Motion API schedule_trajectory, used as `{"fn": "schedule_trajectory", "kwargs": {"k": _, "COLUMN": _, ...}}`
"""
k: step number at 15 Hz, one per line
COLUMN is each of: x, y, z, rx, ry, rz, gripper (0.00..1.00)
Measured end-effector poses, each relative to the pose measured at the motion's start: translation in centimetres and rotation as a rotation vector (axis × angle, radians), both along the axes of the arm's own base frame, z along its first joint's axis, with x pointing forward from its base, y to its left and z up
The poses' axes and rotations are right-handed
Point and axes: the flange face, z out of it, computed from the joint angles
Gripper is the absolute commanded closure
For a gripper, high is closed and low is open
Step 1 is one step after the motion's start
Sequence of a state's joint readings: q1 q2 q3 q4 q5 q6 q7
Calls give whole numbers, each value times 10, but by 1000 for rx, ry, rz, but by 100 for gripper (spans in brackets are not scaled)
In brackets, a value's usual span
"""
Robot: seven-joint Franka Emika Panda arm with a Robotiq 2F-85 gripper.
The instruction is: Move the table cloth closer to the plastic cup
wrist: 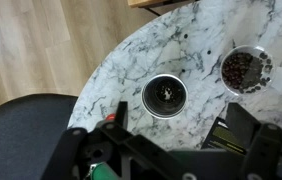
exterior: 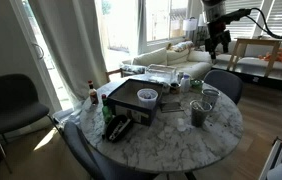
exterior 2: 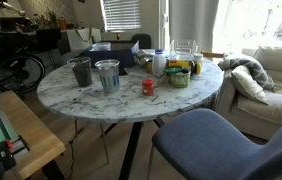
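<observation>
My wrist view shows two cups, a near cup (wrist: 166, 97) and a far-right cup (wrist: 245, 68), beyond my gripper (wrist: 171, 135), jaws apart; only an exterior view shows the arm (exterior: 246, 15) high over the table (exterior: 181, 145).

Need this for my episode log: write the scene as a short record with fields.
surface: round marble table
gripper: gripper high over the table's edge, jaws apart, holding nothing
under the wrist: darker cup and cup with brown contents, standing apart
seat: dark chair beside the table's edge
table cloth: cannot be picked out for certain in these views
</observation>
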State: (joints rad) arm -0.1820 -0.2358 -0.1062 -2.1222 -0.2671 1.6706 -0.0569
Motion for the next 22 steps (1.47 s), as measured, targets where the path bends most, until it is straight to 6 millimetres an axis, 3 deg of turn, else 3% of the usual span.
{"fn": "schedule_trajectory", "kwargs": {"k": 16, "x": 1, "y": 3, "z": 0, "rx": 0, "ry": 0, "rz": 7, "gripper": 0}}
{"fn": "schedule_trajectory", "kwargs": {"k": 18, "x": 12, "y": 29, "z": 0, "rx": 9, "ry": -11, "rz": 64, "gripper": 0}}
{"fn": "schedule_trajectory", "kwargs": {"k": 22, "x": 44, "y": 140, "z": -7, "rx": 84, "ry": -68, "rz": 234, "gripper": 0}}
